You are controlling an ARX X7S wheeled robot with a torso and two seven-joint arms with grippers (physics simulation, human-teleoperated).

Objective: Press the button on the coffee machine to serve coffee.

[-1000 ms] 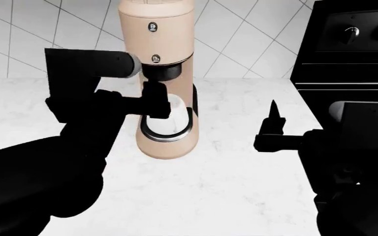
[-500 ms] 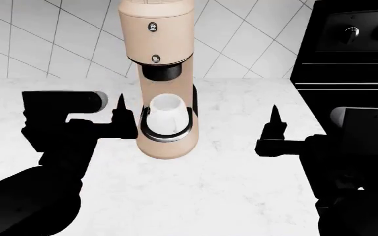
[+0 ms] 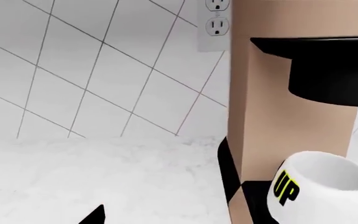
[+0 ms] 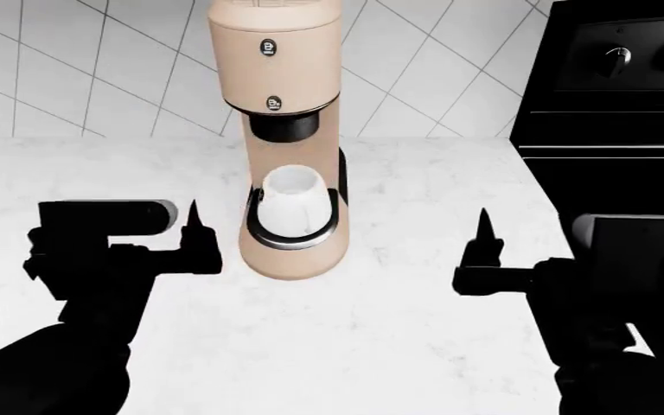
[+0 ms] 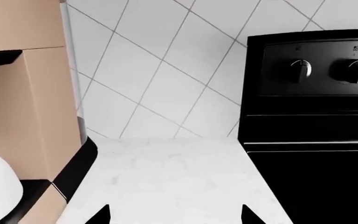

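Observation:
The tan coffee machine [image 4: 280, 138] stands at the middle of the white counter. It has two small dark buttons, the upper button [image 4: 269, 47] and the lower button [image 4: 274, 104], above a black spout collar [image 4: 284, 128]. A white cup [image 4: 290, 199] sits on its black-rimmed base and is marked "UP" in the left wrist view [image 3: 319, 186]. My left gripper [image 4: 197, 232] is open and empty, left of the machine's base and apart from it. Both of its fingertips [image 3: 95, 215] show in the left wrist view. My right gripper [image 4: 484, 242] is open and empty, right of the machine. Its wrist view [image 5: 174, 217] shows both tips spread wide.
A black oven [image 4: 621, 112] with two knobs stands at the right edge of the counter, close behind my right arm. A tiled wall runs along the back, with a wall outlet [image 3: 216, 18] behind the machine. Bare counter [image 4: 379, 328] lies in front of the machine.
My left gripper has pulled back from the machine's spout and cup, moving down and to the left. The cup now shows fully. My right gripper has sunk slightly.

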